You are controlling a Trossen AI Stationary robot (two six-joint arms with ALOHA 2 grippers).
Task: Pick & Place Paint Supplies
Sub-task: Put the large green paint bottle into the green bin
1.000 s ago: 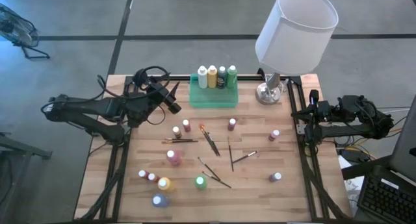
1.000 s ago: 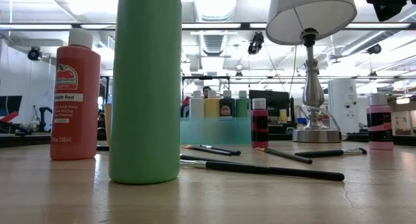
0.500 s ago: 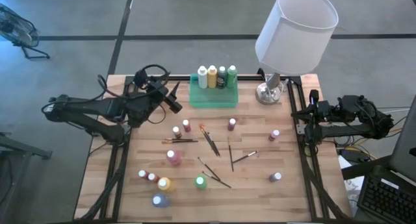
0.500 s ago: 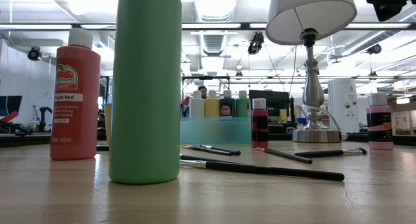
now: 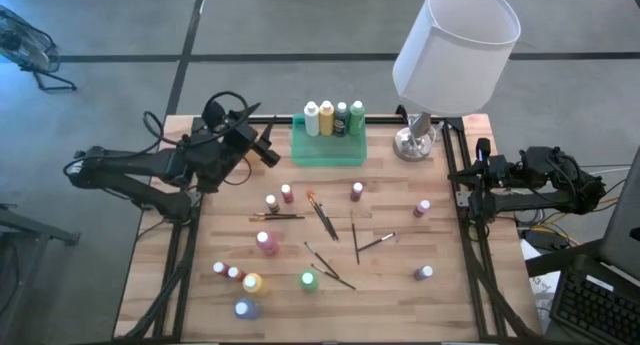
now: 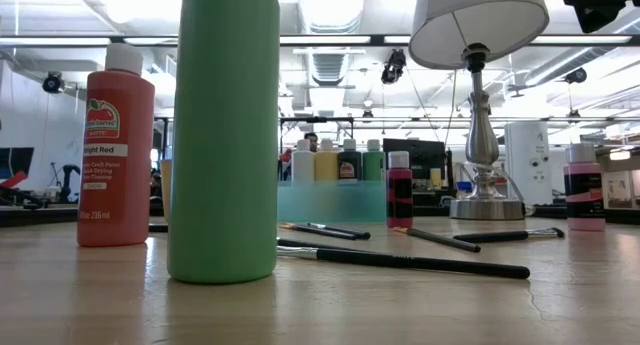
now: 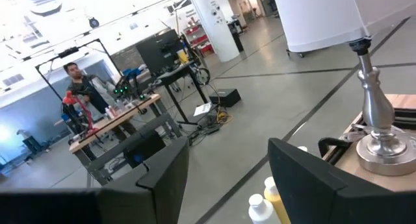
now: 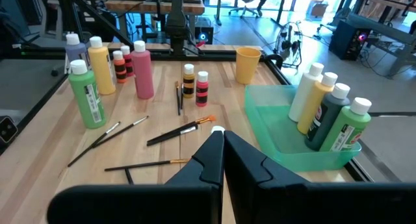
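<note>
Wood-plank tabletop (image 5: 400,295) w/ black side rails. At 12 o'clock: green tray (image 5: 328,148), 4 bottles standing in its far side; lamp (image 5: 415,140) base at 1. Centre: brushes (image 5: 322,217) scattered flat, several crossing. Loose bottles around them: pink bottle (image 5: 267,242) at 9, green bottle (image 5: 308,281) at 6, yellow bottle (image 5: 252,283) and blue bottle (image 5: 242,308) at 7, a few more at 3–4.

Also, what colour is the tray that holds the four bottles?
The tray is translucent green; the right wrist view shows it best.
</note>
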